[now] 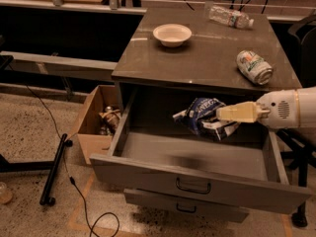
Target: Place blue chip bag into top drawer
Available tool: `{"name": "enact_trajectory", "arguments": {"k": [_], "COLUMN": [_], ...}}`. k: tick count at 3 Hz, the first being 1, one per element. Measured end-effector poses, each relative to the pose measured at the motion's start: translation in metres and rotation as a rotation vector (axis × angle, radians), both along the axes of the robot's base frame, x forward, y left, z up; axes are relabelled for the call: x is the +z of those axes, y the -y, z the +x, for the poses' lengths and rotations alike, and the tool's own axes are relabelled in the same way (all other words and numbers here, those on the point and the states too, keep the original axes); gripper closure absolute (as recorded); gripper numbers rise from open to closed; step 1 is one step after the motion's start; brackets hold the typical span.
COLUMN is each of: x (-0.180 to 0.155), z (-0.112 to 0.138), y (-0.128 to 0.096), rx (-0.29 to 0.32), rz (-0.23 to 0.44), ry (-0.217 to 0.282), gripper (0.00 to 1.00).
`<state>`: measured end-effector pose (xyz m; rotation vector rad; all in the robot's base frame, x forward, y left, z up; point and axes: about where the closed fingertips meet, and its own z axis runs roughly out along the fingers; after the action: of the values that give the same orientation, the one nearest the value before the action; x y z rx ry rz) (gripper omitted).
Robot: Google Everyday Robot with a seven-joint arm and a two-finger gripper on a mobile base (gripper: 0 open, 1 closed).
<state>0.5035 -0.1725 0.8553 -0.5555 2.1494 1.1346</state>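
We see only the last white segment of the arm (291, 107); the rest is cut off by the right edge of the frame. It lies level at centre right, pointing left. Its tool (220, 116) is clamped on the right end of the blue chip bag (200, 113), one pale finger (237, 113) across the front, the other hidden behind the foil. The crumpled bag hangs in the air over the rear of the open top drawer (148, 174), just below the desk (197, 58) edge. The drawer's back is lost in shadow. On the desk sit a white bowl (172, 34), a drink can (254, 67) on its side and a clear plastic bottle (229, 18). The contents of the cardboard box (91, 127) at left are too dark to name.
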Motion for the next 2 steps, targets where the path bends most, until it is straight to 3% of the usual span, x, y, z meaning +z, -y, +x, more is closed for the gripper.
{"name": "enact_trajectory", "arguments": {"k": [1,2], "x": [-0.047,-0.087], "z": [-0.009,-0.013], "y": [-0.004,-0.008], "rx": [0.024,0.020], "rz": [-0.051,-0.108], "ry": [-0.025,-0.044], "gripper": [1.00,0.83]}}
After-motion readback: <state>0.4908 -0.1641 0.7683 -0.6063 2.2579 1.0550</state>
